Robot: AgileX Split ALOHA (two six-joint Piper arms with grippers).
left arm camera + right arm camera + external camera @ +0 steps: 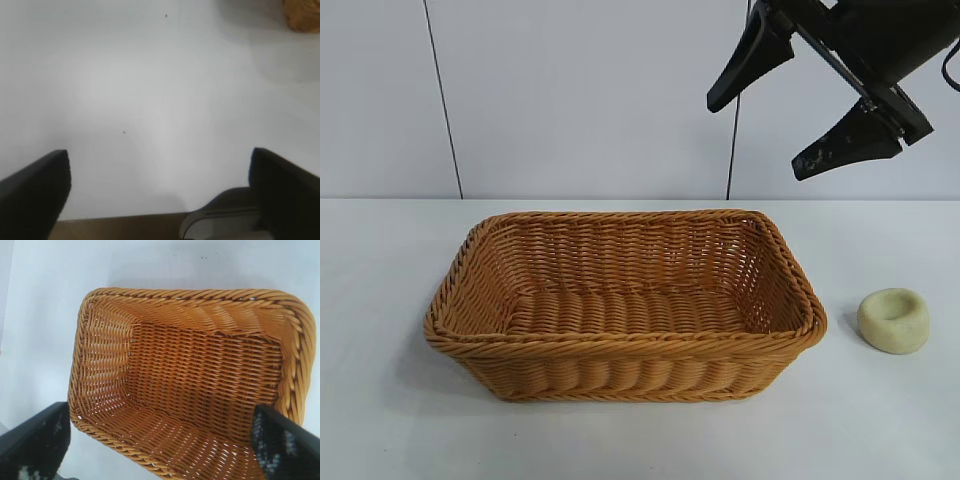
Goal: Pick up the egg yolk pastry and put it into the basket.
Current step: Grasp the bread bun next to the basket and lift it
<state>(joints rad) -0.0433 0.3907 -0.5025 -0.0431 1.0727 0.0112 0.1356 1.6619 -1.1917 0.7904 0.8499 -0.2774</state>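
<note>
The egg yolk pastry [894, 320], a small pale cream puck with a dent on top, lies on the white table just right of the basket. The orange-brown wicker basket [620, 345] stands in the middle of the table and is empty; the right wrist view looks down into it [95, 365]. My right gripper [760, 140] hangs open and empty high above the basket's right end, up and left of the pastry. My left gripper [160, 175] is open and empty over bare table; it is out of the exterior view.
The white table [380, 400] runs to a pale panelled wall behind. A corner of the basket [302, 15] shows far off in the left wrist view, and the table's brown edge [120, 227] lies near the left fingers.
</note>
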